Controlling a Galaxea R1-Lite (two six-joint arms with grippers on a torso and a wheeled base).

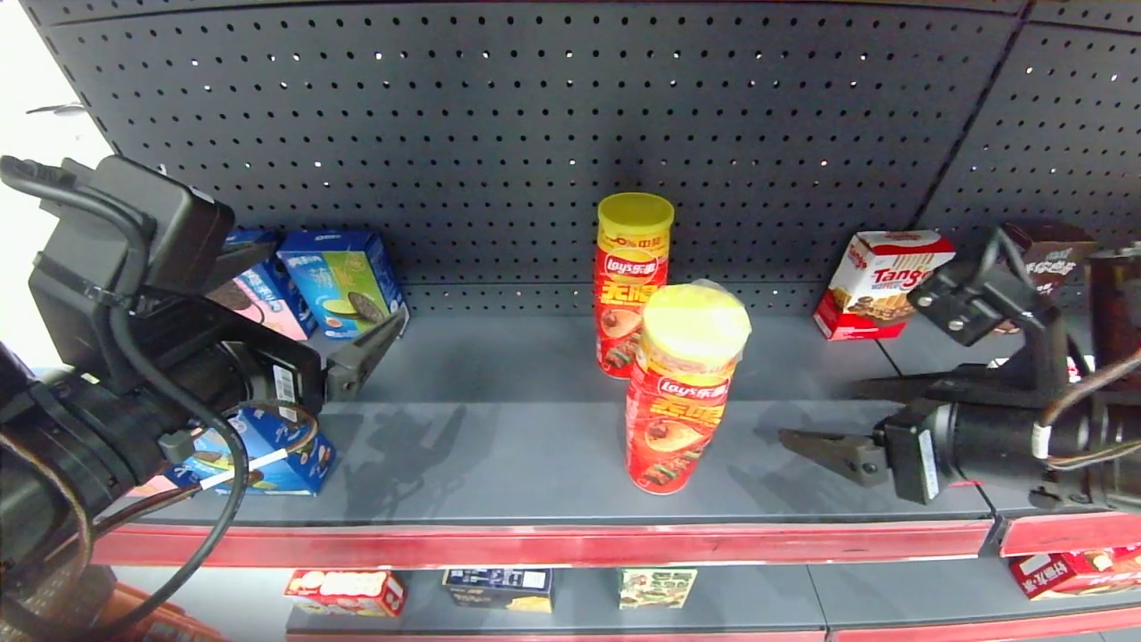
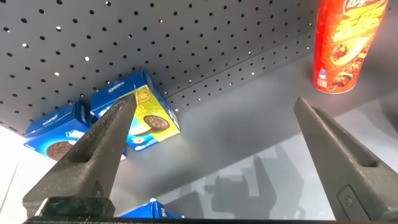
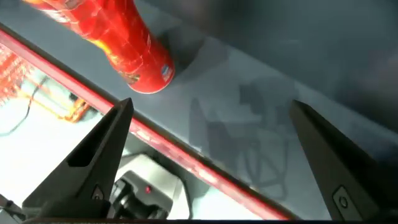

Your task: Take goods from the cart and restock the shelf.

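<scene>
**While nothing is held, stock sits on shelf point(image 1: 499, 446)**

As seen, left gripper point(image 2: 214, 106) and right gripper point(image 3: 211, 104) both have jaws spread wide, nothing betw. them. Upright near shelf front edge: front chip can point(image 1: 682, 401); rear chip can point(image 1: 631, 285) close behind. Judged: light, stiff card tube, glossy wall, tips easily. Take hold mid-body, below plastic lid point(image 1: 695, 321), w/ moderate squeeze.

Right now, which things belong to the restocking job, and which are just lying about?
Job, likely: shelf, front chip can, rear chip can, open left gripper, open right gripper.
Lying about: blue cookie boxes, wafer box, lower-shelf boxes.
</scene>
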